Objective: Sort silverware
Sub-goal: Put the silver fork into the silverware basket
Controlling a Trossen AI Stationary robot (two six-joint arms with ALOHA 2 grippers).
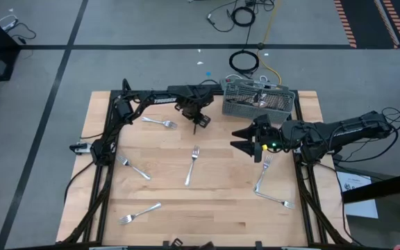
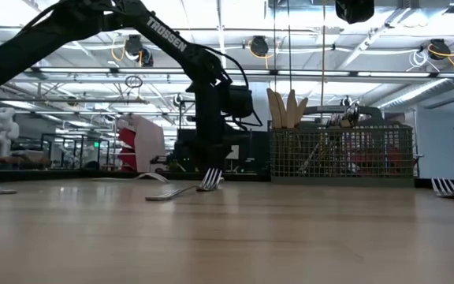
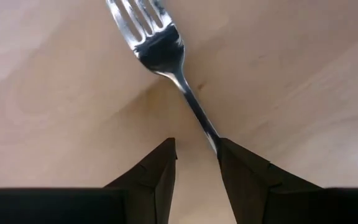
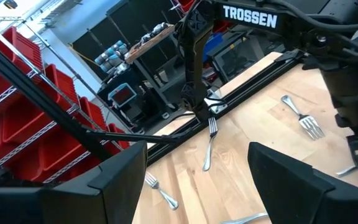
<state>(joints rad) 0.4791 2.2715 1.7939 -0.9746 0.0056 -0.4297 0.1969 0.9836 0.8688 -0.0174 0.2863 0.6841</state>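
From above, a wooden surface (image 1: 207, 208) carries loose forks: one at centre (image 1: 192, 165), one at 10 o'clock (image 1: 160, 123), one at 9 o'clock (image 1: 133, 167), one at 7 o'clock (image 1: 139, 212), two crossing at 4 o'clock (image 1: 266, 182). A grey mesh caddy (image 1: 259, 101) at 1 o'clock holds more silverware, its contents hard to sort out. The left end effector (image 1: 200, 123) points down beside the caddy; whether it grips anything is hidden here. The right end effector (image 1: 247, 144) hovers at 3 o'clock, fingers wide apart and empty.

At surface level, the left arm's gripper (image 2: 210, 179) hangs fingers-down by the surface; contact cannot be judged. The caddy (image 2: 341, 155) stands beside it.

The left wrist view shows the fingers (image 3: 157, 180) part open at a fork handle (image 3: 194, 109), its end hidden behind one of them.

The right wrist view shows spread fingers (image 4: 284, 171), with forks (image 4: 209, 144) beyond.
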